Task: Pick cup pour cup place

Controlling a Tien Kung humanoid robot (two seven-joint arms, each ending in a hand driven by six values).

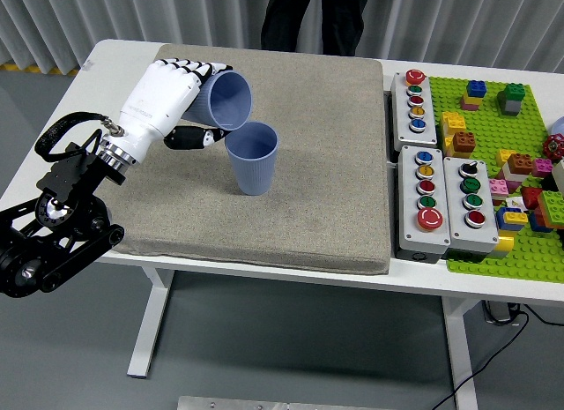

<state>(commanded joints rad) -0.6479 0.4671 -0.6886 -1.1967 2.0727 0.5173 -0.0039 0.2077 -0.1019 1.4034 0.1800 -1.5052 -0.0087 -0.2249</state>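
My left hand (189, 106) is shut on a blue cup (225, 100) and holds it tipped on its side, mouth pointing right and down. Its rim is just above the left rim of a second blue cup (252, 157). That cup stands upright on the grey mat (300, 198) in the middle. I cannot see anything coming out of the tipped cup. The right arm is out of view.
Three button boxes (415, 100) (425, 188) (469, 193) lie right of the mat. A green baseplate (507, 163) with several toy bricks is at the far right. A person in dark clothes (317, 18) stands at the far side.
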